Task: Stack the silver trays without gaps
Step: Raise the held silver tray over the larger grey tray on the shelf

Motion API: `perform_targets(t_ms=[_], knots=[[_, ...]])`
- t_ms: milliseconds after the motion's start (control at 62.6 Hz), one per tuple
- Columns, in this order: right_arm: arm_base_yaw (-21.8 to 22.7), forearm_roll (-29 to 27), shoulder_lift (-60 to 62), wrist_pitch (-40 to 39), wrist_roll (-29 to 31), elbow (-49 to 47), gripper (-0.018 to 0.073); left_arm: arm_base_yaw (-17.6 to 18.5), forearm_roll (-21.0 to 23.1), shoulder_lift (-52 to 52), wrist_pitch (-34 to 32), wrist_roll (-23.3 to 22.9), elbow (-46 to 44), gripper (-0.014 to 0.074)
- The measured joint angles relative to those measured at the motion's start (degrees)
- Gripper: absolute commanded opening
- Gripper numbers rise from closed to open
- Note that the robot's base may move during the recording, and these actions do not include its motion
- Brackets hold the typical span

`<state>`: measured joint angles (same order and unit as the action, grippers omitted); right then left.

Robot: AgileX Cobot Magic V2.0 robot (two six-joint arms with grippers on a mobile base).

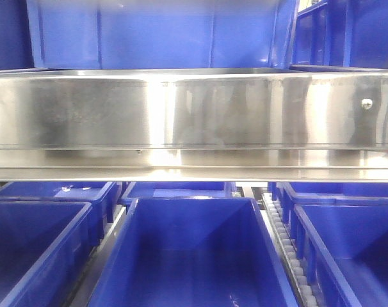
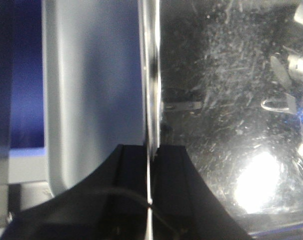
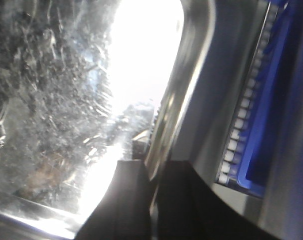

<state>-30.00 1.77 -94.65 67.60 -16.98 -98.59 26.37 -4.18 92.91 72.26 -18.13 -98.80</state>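
Between deep blue plastic bins (image 1: 194,256), a scratched, shiny silver tray (image 1: 194,112) hangs level; left gripper (image 2: 150,165) and right gripper (image 3: 152,172) each clamp its thin rim.

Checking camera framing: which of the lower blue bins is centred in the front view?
The middle front blue bin; its left neighbour and right neighbour run off the frame edges.
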Motion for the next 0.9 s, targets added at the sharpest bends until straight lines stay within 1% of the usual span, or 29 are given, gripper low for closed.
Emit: perform_targets(t_ms=[160, 192, 240, 304, 320, 336, 368, 384, 448, 464, 512, 560, 607, 639, 815, 863, 895], knots=[[0.44, 0.34, -5.32, -1.88, -0.23, 0.00, 0.0067, -0.85, -0.60, 4.15, -0.63, 1.48, 0.00, -0.0032], [0.57, 0.34, -5.98, -2.01, -0.32, 0.00, 0.0080, -0.87, -0.69, 4.76, -0.79, 1.66, 0.00, -0.0024], [0.88, 0.34, -6.45, -2.38, -0.32, 0.00, 0.0123, -0.87, -0.69, 5.38, -1.04, 2.07, 0.00, 0.0005], [1.27, 0.34, -6.97, -2.78, -0.32, 0.00, 0.0207, -0.87, -0.69, 6.17, -1.49, 2.60, 0.00, 0.0068], [1.30, 0.36, -7.10, -2.91, -0.32, 0.00, 0.0247, -0.87, -0.69, 6.34, -1.62, 2.73, 0.00, 0.0089], [1.41, 0.47, -7.11, -3.04, -0.07, 0.00, 0.0289, -0.87, -0.72, 6.46, -1.63, 2.85, 0.00, 0.0136], [1.40, 0.87, -7.11, -3.02, 0.23, 0.00, 0.0348, -0.87, -0.98, 6.72, -2.13, 2.99, 0.00, 0.0187], [1.52, 0.88, -7.11, -3.02, 0.32, 0.00, 0.0393, -0.87, -1.13, 6.85, -2.43, 2.99, 0.00, 0.0214], [1.52, 1.16, -7.11, -3.02, 0.71, 0.00, 0.0505, -0.87, -1.63, 6.85, -3.03, 3.11, 0.00, 0.0335], [1.65, 1.27, -7.11, -3.02, 0.71, 0.00, 0.0530, -0.87, -1.77, 6.85, -3.29, 3.11, -0.10, 0.0348], [1.66, 1.25, -7.11, -3.02, 0.83, 0.00, 0.0594, -0.87, -1.87, 6.85, -3.66, 3.11, -0.10, 0.0431], [1.74, 1.38, -7.11, -3.02, 0.83, 0.00, 0.0640, -0.87, -1.91, 6.85, -3.92, 3.11, -0.12, 0.0487], [1.74, 1.52, -7.11, -2.92, 0.91, -0.10, 0.0631, -0.87, -2.01, 6.85, -4.06, 3.11, -0.12, 0.0524], [1.78, 1.52, -7.11, -2.81, 0.91, -0.04, 0.0625, -0.87, -2.01, 6.85, -4.06, 3.11, -0.12, 0.0530], [1.87, 1.52, -5.78, -1.97, 0.91, -0.04, 0.0622, -0.59, -2.01, 5.66, -3.45, 3.23, -0.66, 0.0526], [1.87, 1.52, -4.48, -1.97, 0.91, -0.04, 0.0599, -0.10, -2.27, 4.26, -3.45, 3.23, -0.89, 0.0517], [1.87, 1.52, -3.50, -1.97, 0.91, -0.04, 0.0564, 0.20, -2.52, 3.12, -3.45, 3.23, -0.89, 0.0501]])
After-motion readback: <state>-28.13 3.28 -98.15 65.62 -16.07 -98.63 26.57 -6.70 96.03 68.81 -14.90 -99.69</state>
